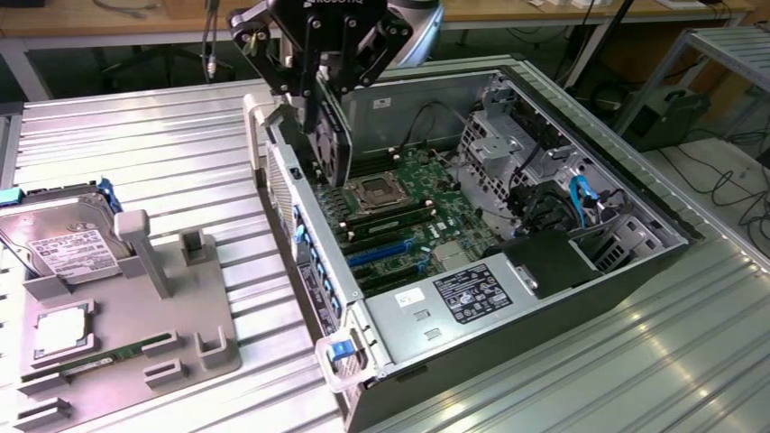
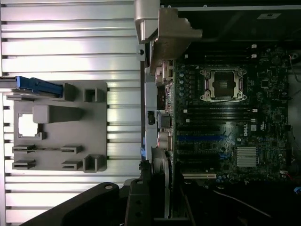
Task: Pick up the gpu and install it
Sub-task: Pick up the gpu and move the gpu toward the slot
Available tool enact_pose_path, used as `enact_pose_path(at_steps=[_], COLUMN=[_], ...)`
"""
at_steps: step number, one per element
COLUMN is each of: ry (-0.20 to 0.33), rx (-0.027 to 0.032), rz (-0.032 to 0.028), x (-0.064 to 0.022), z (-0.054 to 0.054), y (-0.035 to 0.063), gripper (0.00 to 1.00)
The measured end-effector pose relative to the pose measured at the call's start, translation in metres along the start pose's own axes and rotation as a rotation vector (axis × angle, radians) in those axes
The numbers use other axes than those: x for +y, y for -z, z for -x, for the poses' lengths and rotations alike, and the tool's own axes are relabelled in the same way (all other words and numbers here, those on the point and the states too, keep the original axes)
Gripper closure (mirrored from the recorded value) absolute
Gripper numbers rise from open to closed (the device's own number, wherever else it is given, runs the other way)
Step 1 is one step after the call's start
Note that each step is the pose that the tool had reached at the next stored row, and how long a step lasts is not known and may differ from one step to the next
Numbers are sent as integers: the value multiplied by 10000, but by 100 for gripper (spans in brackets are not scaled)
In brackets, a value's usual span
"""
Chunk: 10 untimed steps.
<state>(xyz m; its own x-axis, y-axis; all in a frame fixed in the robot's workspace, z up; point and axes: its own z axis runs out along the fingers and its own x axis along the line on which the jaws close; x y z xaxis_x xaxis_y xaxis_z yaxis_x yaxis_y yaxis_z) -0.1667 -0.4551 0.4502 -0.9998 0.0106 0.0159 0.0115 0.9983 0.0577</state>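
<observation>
The gpu [image 1: 330, 144] hangs edge-on, a thin dark card, over the open computer case [image 1: 626, 262] near its rear wall. My gripper [image 1: 316, 101] is shut on the card's upper edge. The card's lower end is above the motherboard [image 1: 416, 212], close to the CPU socket [image 1: 373, 189]. In the wrist view the case's silver handle juts out along the rear wall, and the card's edge [image 2: 165, 169] shows in my gripper [image 2: 160, 195]. The blue expansion slots [image 2: 200, 139] lie bare beside the card.
A grey fixture [image 1: 132, 334] in the exterior view's left holds a silver hard drive [image 1: 60, 244], a processor [image 1: 60, 329] and a memory stick [image 1: 114, 354]. Inside the case are a black power supply [image 1: 547, 262], drive cages [image 1: 506, 135] and blue cables [image 1: 583, 203]. The slatted metal table [image 1: 157, 153] surrounds it.
</observation>
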Motion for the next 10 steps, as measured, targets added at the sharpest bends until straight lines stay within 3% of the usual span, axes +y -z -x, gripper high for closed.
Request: enact_pose_path(at_steps=[10], ry=[0], rx=[0], rz=[0], x=[2], z=[170], y=[-2], gripper=[73])
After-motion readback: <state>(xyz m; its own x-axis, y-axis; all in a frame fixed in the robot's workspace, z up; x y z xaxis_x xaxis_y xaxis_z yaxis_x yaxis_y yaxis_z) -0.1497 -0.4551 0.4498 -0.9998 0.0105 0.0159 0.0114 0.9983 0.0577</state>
